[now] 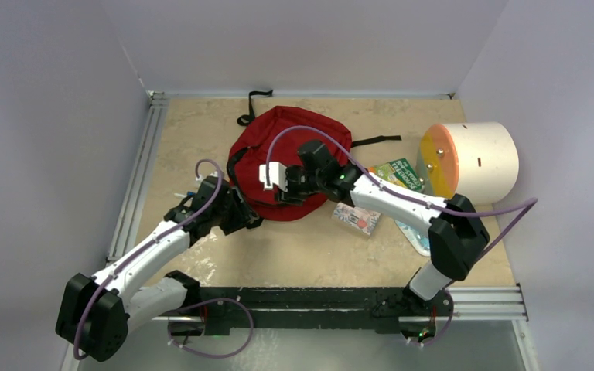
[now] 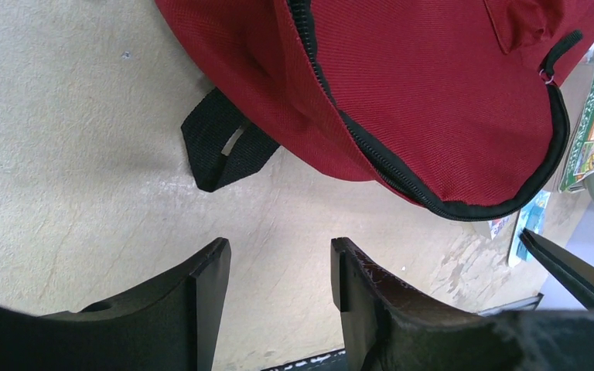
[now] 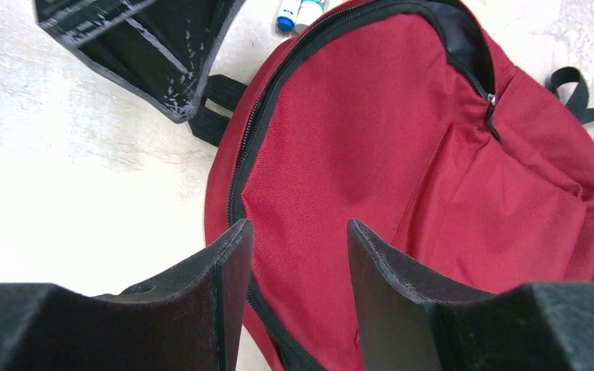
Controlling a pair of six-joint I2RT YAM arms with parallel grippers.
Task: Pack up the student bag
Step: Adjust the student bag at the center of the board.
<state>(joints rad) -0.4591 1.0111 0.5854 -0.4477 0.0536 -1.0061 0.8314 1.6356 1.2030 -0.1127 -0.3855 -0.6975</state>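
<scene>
Student bag (image 1: 259,154) lies on the bench (image 2: 85,154); left pincer (image 2: 278,255) hangs just beside its zippered edge, jaws apart, empty; right pincer (image 3: 298,232) hovers over its red front, likewise apart and empty.

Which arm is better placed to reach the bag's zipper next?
Right, likely: the right gripper hangs open over the student bag, at its zipper. The left gripper, also open, is over the table beside it.

The soft dark-red fabric backpack (image 1: 249,158), with black straps and zipper, lies flat, front pocket up, on the beige worktop (image 1: 309,255).
</scene>
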